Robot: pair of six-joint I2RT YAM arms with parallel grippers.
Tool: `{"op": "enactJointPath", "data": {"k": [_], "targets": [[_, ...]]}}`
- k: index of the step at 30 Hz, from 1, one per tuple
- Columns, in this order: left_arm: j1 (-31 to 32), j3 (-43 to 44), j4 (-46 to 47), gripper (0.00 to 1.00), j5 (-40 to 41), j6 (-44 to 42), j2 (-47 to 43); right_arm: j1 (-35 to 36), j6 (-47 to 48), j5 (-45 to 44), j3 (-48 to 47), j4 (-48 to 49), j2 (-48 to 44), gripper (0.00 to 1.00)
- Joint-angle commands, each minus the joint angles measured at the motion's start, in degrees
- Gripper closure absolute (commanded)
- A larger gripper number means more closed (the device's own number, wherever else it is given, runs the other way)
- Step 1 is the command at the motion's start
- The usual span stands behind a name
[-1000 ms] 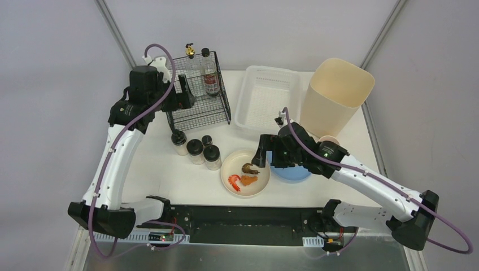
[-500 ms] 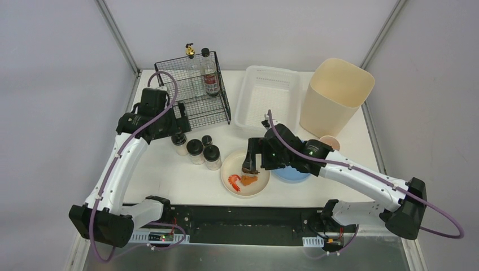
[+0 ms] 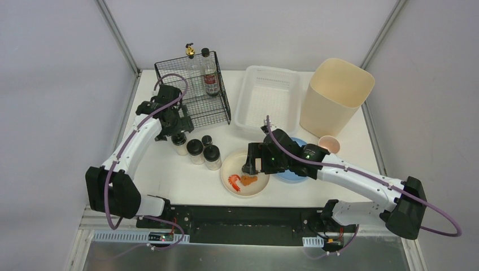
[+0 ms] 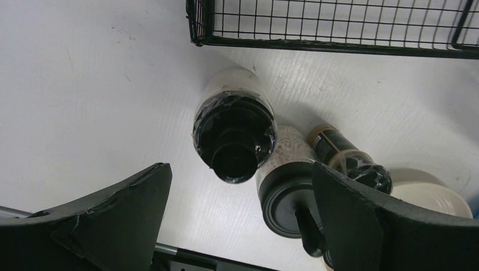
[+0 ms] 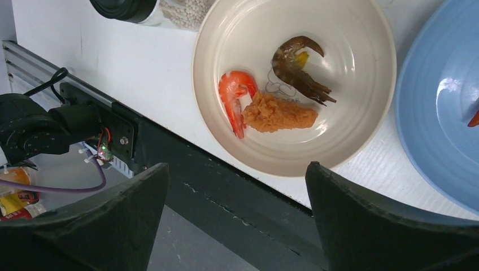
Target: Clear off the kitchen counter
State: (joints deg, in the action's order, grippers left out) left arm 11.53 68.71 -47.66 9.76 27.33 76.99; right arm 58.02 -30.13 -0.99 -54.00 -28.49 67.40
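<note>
Left pincer (image 4: 240,169) gapes over the black-capped jar (image 4: 234,138) on our worktop (image 4: 85,84). It looks hard, slick and likely light, so we'd grip around the cap. Right pincer (image 5: 237,168) gapes too, empty.

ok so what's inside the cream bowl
An orange shrimp, a dark brown shrimp and an orange crumbly lump lie in the bowl. Whatever sits under the lump is covered.

A black-capped jar (image 4: 234,144) sits right under the left gripper (image 4: 240,169), with a wire rack (image 4: 339,22) just ahead. A cream bowl (image 5: 350,56) holding a shrimp (image 5: 234,97) lies beneath the right gripper (image 5: 237,166).
</note>
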Motion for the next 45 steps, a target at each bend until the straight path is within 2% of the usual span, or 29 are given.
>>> {"op": "enactJointPath", "data": {"k": [1,11,21,25,32,35,39,45], "targets": [[-0.17,-1.56,2.27,0.01,1.79,2.02,2.46,0.35,-1.4,0.43,0.94,2.65,-1.92,0.06],[-0.19,-3.59,3.89,0.02,1.39,1.59,5.43,0.39,-1.82,0.47,1.52,3.43,-1.18,0.05],[-0.19,-4.34,4.07,0.22,1.18,1.31,6.12,0.4,-2.21,0.47,2.74,4.16,-1.56,0.05],[-0.19,-4.67,4.07,0.35,1.35,1.02,5.56,0.38,-2.19,0.47,2.89,4.22,-1.81,0.05],[-0.18,-4.56,3.91,0.76,1.66,-0.02,3.93,0.42,-2.24,0.47,2.85,4.15,-2.31,0.05],[-0.17,-3.62,2.81,0.89,1.56,-0.55,2.34,0.46,-2.26,0.47,2.71,4.02,-2.42,0.06],[-0.18,-0.35,-0.39,1.0,0.68,-1.63,0.29,0.43,-2.31,0.49,2.52,3.93,-2.46,0.05],[-0.19,5.16,-5.2,1.0,0.5,-2.13,-4.1,0.56,-2.08,0.47,1.87,3.72,-2.17,0.05]]}}
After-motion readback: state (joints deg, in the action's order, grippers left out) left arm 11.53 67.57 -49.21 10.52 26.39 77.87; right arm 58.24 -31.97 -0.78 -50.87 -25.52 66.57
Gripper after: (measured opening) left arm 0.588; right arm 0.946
